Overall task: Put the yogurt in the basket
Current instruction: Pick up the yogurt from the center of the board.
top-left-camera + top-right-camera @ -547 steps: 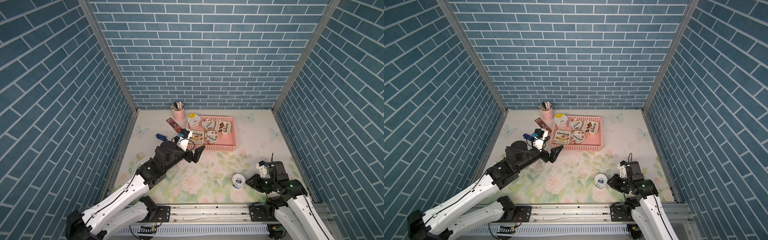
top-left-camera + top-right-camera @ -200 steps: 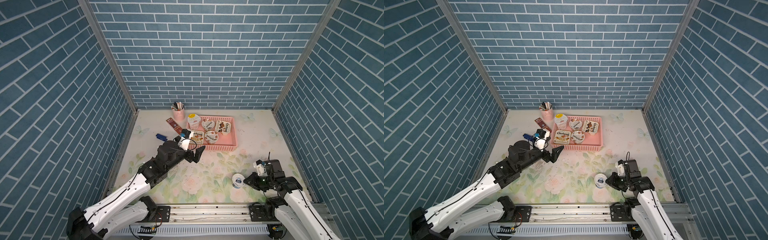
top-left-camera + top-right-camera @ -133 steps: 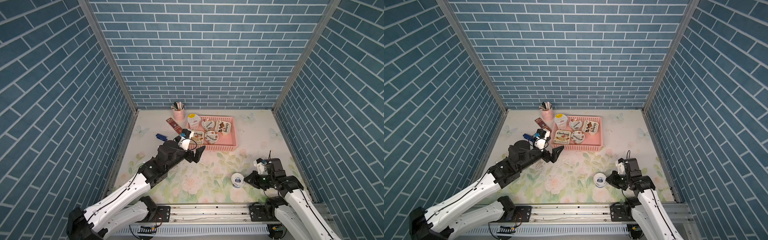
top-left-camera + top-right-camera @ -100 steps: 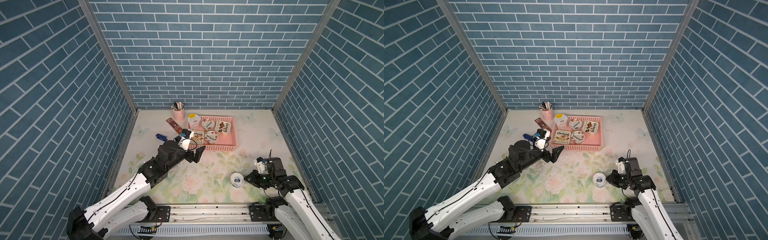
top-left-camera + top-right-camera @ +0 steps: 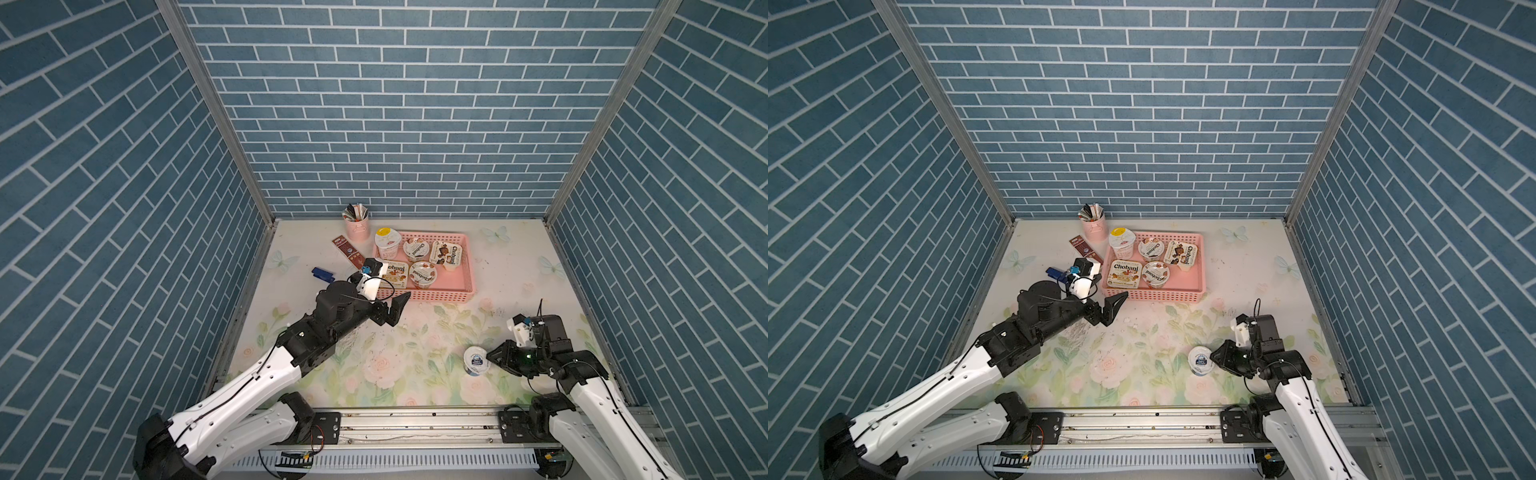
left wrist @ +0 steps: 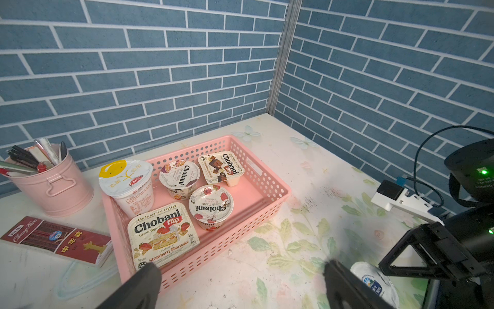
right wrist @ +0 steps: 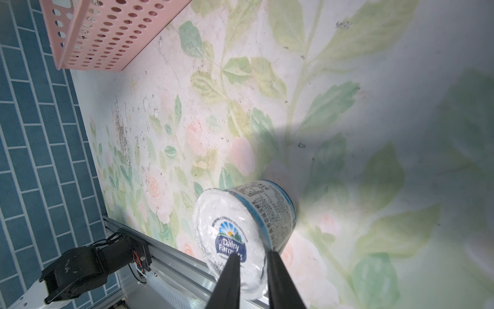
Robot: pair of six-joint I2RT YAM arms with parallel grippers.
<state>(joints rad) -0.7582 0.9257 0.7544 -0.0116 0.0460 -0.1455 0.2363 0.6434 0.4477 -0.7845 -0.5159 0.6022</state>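
Blue brick-patterned walls close in on three sides of a floral-printed desk (image 5: 519,266). Near the desk's left edge lies a small blue object (image 5: 322,273). Behind it, toward the back edge, are a brown chocolate bar (image 5: 347,252) and a pink pen holder (image 5: 356,230).

The left end effector (image 5: 394,311) hangs with its jaws spread wide and nothing between them, just off the near left corner of the pink basket (image 5: 440,296). The basket sits near the middle of the back edge and holds five yogurts. The tall yellow-topped cup (image 5: 388,243) stands in its back left corner. A round Chobani cup (image 5: 416,249) and a squarish Flip cup (image 5: 446,254) stand along the back. The strawberry Flip cup (image 5: 1124,274) and a second round Chobani (image 5: 422,274) stand along the front.

The small blue-white cup (image 5: 476,360) is outside the basket, on the desk close to the front edge and right of the middle, well apart from the basket. The right end effector (image 5: 490,358) is right against the cup's right side. In the right wrist view its fingers (image 7: 230,281) stand narrow with a slim gap between them. One tip is over the foil lid and the other is at the rim beside the cup's wall. Whether they pinch the rim cannot be told.
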